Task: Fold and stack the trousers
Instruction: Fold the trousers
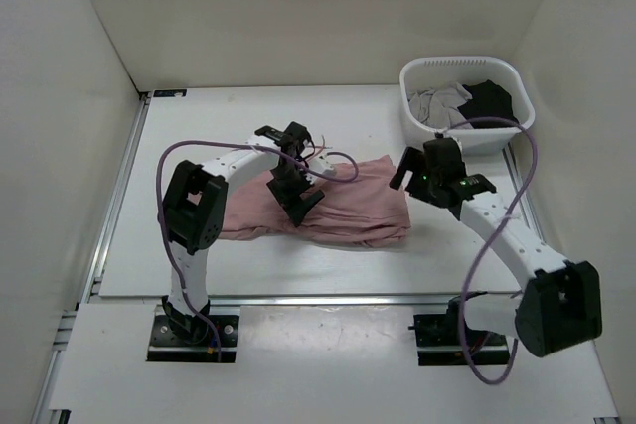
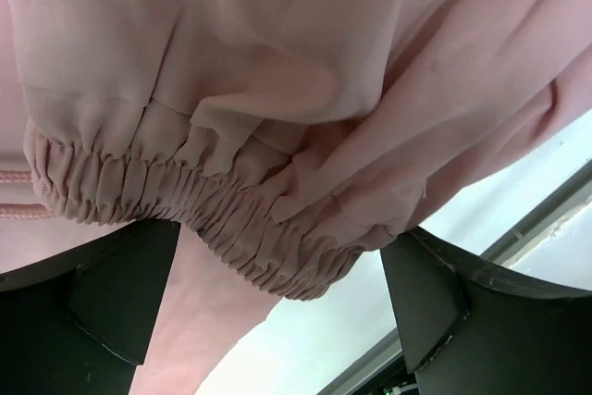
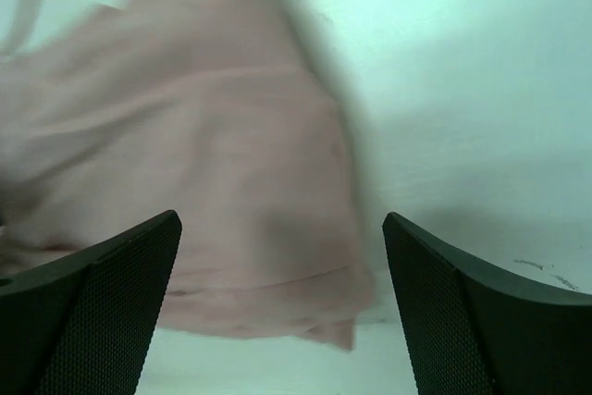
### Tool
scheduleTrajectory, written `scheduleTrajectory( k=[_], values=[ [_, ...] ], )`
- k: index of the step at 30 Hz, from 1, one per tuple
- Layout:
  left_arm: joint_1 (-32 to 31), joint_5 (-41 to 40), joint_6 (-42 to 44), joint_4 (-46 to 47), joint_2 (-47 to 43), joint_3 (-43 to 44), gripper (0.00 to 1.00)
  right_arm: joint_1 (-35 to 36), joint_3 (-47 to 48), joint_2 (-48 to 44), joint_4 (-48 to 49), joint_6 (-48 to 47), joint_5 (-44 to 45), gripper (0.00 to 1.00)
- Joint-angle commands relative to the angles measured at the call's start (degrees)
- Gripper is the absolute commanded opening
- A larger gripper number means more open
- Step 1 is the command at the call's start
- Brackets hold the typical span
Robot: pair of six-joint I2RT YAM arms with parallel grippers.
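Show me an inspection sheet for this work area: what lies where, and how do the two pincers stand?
Surface: white table, no stains seen.
Job's things: pink trousers lying rumpled mid-table, not yet neatly folded.
Clutter: white basket at the far right, holding a grey garment and a black garment.
Pincers: left pincer open at the trousers' gathered elastic edge; right pincer open above their right end.
Cables: purple cables loop along both arms.
Surroundings: white walls on three sides.

one pair of pink trousers (image 1: 353, 208), one basket (image 1: 459, 63)
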Motion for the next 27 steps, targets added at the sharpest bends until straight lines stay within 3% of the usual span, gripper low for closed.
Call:
scheduleTrajectory(
  k=[1, 5, 7, 8, 10, 11, 15, 16, 18, 22, 27],
  values=[
    [-0.7, -0.9, -1.0, 2.5, -1.6, 1.4, 1.00, -5.2, -6.5, 6.0, 9.5, 3.0, -14.9, 0.95],
    [-0.7, -0.9, -1.0, 2.5, -2.1, 1.4, 1.00, -6.4, -4.3, 14.3, 13.7, 0.6, -22.0, 0.98],
    [-0.7, -1.4, -1.0, 2.0, -3.4, 1.4, 1.00, -6.4, -2.7, 18.7, 13.0, 0.5, -24.6, 0.91],
    [-0.7, -1.4, -1.0, 2.0, -3.4, 2.0, 1.00, -6.4, -2.7, 19.3, 13.0, 0.5, -25.7, 0.67],
    [-0.7, -1.4, -1.0, -0.3, -5.6, 4.7, 1.00, -7.3, -5.6, 19.3, 14.2, 1.1, -28.6, 0.40],
    [-0.2, -0.9, -0.4, -1.3, -6.3, 6.0, 1.00, -8.1, -6.1, 19.3, 14.2, 1.8, -28.6, 0.01],
    [1.9, -2.3, -0.4, -8.8, -9.2, 14.5, 1.00, -12.9, -4.8, 14.5, 4.4, -0.1, -22.5, 0.00],
    [2.5, -4.3, -0.4, -9.8, -10.6, 14.5, 1.00, -13.6, -3.3, 12.2, -1.7, -1.5, -20.3, 0.00],
    [5.9, -10.7, -1.1, -9.8, -12.5, 9.8, 1.00, -14.4, 4.3, 10.6, -9.7, -6.7, -14.1, 0.00],
    [15.3, -13.4, -2.3, -5.9, -16.6, -2.2, 1.00, -14.4, 21.3, 10.8, -31.6, -14.1, 0.1, 0.00],
    [20.5, -15.5, -2.3, 0.6, -17.1, -8.2, 1.00, -9.2, 41.6, 16.8, -45.1, -18.6, 12.6, 0.00]
  ],
)
